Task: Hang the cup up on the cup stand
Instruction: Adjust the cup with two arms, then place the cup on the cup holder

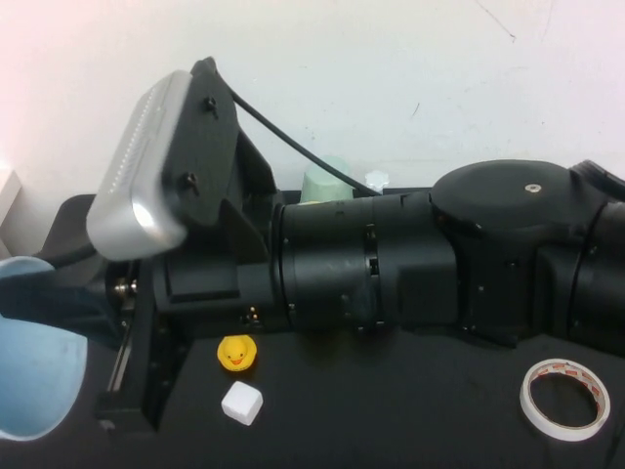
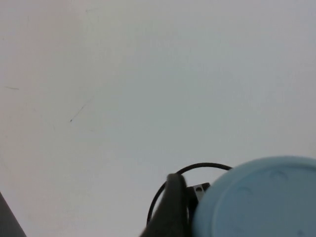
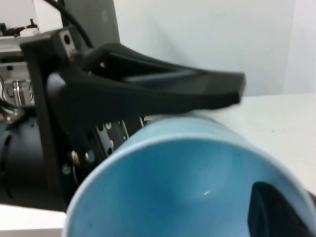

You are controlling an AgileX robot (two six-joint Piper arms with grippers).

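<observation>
Near-left edge of the high view: the blue cup (image 1: 34, 386) is on its side and cropped by the frame, with its mouth toward the right. The right claw (image 3: 234, 148) is gripping it. One black finger (image 3: 187, 94) lies flat along the top of the outer wall and reaches almost to the rim. A dark shape at the rim's lower edge in the right wrist view could be the other finger, can't confirm. The left wrist view shows the cup's round base against the white wall.

The right arm (image 1: 439, 259) stretches across the middle of the table from right to left, with its grey wrist camera (image 1: 156, 166) facing the cup. The right claw (image 1: 117, 405) sits just right of the cup with its fingers closed on the cup's wall.

Of the cup stand (image 1: 376, 179), only one pale flower-shaped cap shows, far centre, just over the arm. The base is hidden behind the arm. A pale green cup (image 1: 327, 181) is touching or just left of that cap, well apart from the blue cup.

On the black table (image 1: 391, 420), near side: a yellow rubber duck (image 1: 235, 354) is just below the arm and a white cube (image 1: 241, 403) is just nearer than the duck. A roll of tape (image 1: 564, 399) lies flat at the near right.
</observation>
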